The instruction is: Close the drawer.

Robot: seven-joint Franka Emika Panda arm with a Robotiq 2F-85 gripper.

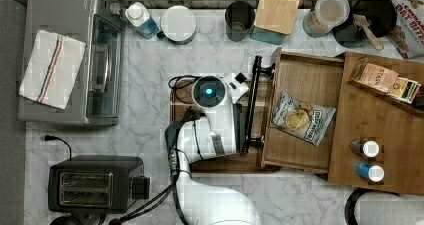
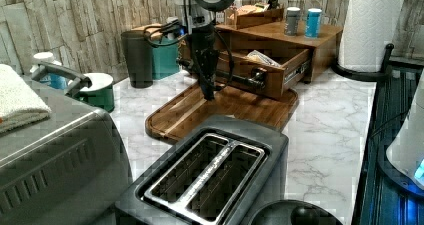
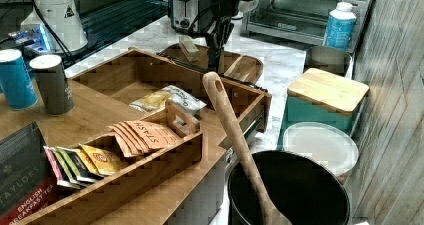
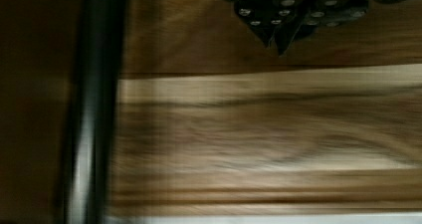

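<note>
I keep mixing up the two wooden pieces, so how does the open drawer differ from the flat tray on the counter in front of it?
The drawer is lighter wood with tall sides; the tray is darker and shallow, with rounded corners. The drawer sits pulled out of its cabinet and carries a black bar handle; the tray lies flat on the marble and has no handle. The drawer holds a snack bag; no item lies in the tray, and the gripper hangs over it. Both are wooden.

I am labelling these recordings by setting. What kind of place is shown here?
Most likely a kitchen counter. A toaster and a toaster oven stand on a marble-look worktop, and the open drawer holds a snack bag.
</note>
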